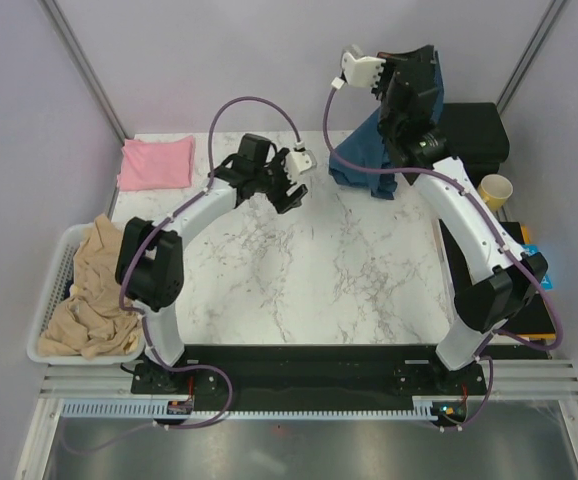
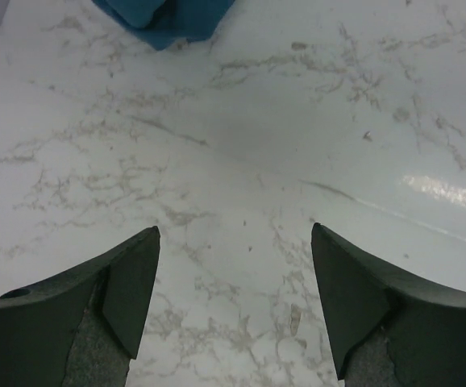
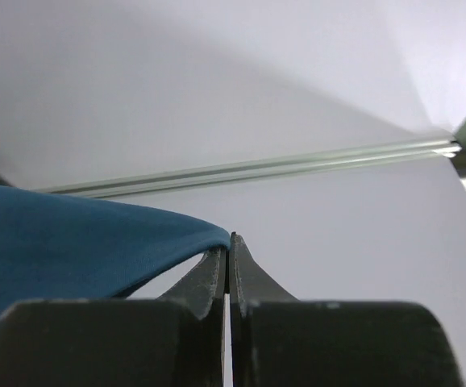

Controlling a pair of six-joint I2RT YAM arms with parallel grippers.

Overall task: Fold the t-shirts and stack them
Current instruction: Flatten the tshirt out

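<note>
Overhead and wrist views, two-arm rig as I see it from the remote station.

(a) The right arm reaches up over the far right of the marble surface. The right jaws are pressed fully together on an edge of the teal-blue t-shirt. In the right wrist view the cloth comes in from the left and ends pinched at the tips, with the pale back wall behind it. From that high grip the shirt hangs down, and its lower part bunches on the far right of the surface. The dark mass beside the wrist in the overhead view is probably the upper part of the same shirt, though shadow keeps me from being sure.

(b) The left arm arches toward the middle of the far edge. The left jaws stand wide apart and hold nothing. They hover over bare marble, with a corner of the teal cloth at the top of the left wrist view.

(c) The pink t-shirt lies folded flat at the far left corner, well apart from both arms.

(d) A white basket at the left edge holds crumpled beige cloth. A black box and a paper cup stand at the right.
</note>
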